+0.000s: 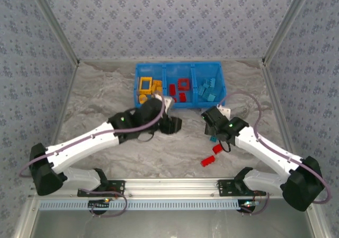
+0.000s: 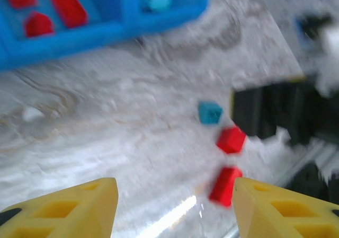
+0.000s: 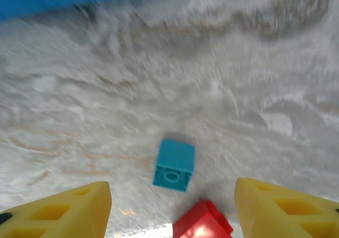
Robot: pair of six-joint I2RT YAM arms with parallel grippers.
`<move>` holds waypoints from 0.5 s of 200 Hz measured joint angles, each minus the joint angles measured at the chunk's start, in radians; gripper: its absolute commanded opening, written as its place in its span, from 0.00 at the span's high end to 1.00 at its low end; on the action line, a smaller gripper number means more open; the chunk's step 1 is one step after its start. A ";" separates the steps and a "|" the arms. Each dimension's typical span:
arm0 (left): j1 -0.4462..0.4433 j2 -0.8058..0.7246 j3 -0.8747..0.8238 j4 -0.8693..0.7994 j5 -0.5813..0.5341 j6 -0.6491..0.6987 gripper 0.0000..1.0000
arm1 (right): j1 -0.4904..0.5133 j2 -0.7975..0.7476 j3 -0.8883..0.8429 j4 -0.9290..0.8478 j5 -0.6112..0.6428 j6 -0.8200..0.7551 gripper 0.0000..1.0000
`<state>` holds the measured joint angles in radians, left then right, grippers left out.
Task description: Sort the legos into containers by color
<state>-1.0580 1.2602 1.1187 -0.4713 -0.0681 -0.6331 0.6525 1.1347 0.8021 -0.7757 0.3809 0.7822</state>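
We are observing a bright blue rectangular plastic bin (image 1: 180, 67) standing at the far side of the grey marbled table (image 1: 106, 95), divided into three compartments side by side. The left compartment is holding yellow and orange plastic bricks and frames (image 1: 146, 85), the middle one red plastic bricks and a frame (image 1: 183, 84), and the right one light blue plastic bricks (image 1: 208, 88).

We are noting three pieces lying loose on the table beside the right arm: a small light blue square brick (image 1: 214, 139), a small red brick (image 1: 217, 148) just beside it, and a second red brick (image 1: 207, 161) nearer the front rail.

The left gripper (image 1: 172, 124) is hanging over the table in front of the bin, near the middle compartment. In its wrist view we are seeing its yellow fingers (image 2: 95, 206) spread apart with bare table between them. The three loose pieces are lying well ahead and to one side.

The right gripper (image 1: 208, 116) is hanging in front of the right compartment. Its yellow fingers (image 3: 79, 211) are likewise standing spread and gripping nothing. The light blue square brick is lying on the table ahead of the gap, untouched, with the first red brick just beside it
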 measured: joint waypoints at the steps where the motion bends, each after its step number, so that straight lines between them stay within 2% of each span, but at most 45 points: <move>1: -0.010 -0.003 -0.006 0.003 -0.006 0.000 0.39 | -0.003 0.001 -0.002 0.000 -0.003 0.001 0.33; 23: -0.113 -0.011 -0.069 0.027 -0.080 0.001 0.37 | -0.056 0.039 -0.036 0.009 -0.084 0.029 0.31; 44: -0.177 -0.009 -0.097 0.050 -0.121 0.006 0.35 | -0.080 0.082 -0.048 0.035 -0.132 0.061 0.30; 82: -0.249 -0.010 -0.117 0.101 -0.154 0.040 0.32 | -0.113 0.158 -0.063 0.104 -0.187 0.128 0.30; 100: -0.271 -0.023 -0.135 0.126 -0.158 0.050 0.31 | -0.119 0.183 -0.077 0.126 -0.198 0.149 0.34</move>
<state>-1.3293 1.2377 0.9836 -0.3450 -0.2256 -0.5831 0.5339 1.3174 0.7254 -0.6495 0.1829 0.9314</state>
